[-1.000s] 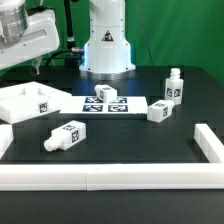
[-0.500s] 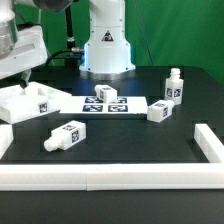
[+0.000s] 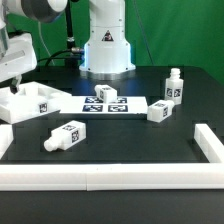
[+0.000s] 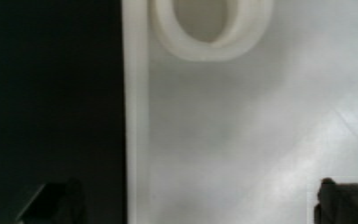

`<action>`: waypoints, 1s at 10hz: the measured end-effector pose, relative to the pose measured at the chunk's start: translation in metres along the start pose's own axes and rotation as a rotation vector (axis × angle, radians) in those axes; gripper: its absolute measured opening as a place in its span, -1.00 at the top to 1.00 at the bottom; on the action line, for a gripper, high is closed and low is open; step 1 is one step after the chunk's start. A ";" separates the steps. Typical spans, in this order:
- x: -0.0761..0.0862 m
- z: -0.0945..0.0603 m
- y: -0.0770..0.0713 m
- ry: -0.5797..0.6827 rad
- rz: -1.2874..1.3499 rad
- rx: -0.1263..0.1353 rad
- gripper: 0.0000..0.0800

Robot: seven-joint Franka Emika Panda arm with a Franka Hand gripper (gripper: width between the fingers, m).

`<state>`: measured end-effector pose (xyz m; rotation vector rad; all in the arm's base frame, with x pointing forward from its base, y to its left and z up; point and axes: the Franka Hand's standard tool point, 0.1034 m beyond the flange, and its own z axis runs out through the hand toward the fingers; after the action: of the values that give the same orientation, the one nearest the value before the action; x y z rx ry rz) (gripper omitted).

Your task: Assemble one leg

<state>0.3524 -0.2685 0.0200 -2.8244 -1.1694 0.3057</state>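
Note:
Four legs show in the exterior view: one leg [image 3: 65, 135] lies on its side near the front, a second leg [image 3: 158, 110] lies right of the marker board, a third leg [image 3: 174, 86] stands upright at the far right, and a fourth leg lies on the marker board. My gripper [image 3: 12, 88] hangs at the exterior view's far left, just above the large flat white panel [image 3: 30, 102]. In the wrist view the gripper [image 4: 199, 203] is open and empty. Its dark fingertips [image 4: 345, 198] straddle the panel's edge [image 4: 229, 130], close to a round hole [image 4: 211, 25].
The marker board [image 3: 105, 104] lies mid-table with a small tagged white leg [image 3: 105, 93] at its far edge. White border rails run along the front [image 3: 100, 177] and the right [image 3: 208, 142]. The arm's base [image 3: 105, 45] stands behind.
The gripper has moved down and toward the exterior view's left, from above the table to just over the white panel. The legs have not moved.

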 end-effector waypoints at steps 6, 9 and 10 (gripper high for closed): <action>0.003 0.010 -0.001 -0.010 -0.010 0.012 -0.02; 0.003 0.010 -0.001 -0.010 -0.010 0.012 0.82; 0.003 0.010 -0.001 -0.010 -0.010 0.012 0.86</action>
<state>0.3523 -0.2659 0.0100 -2.8095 -1.1792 0.3251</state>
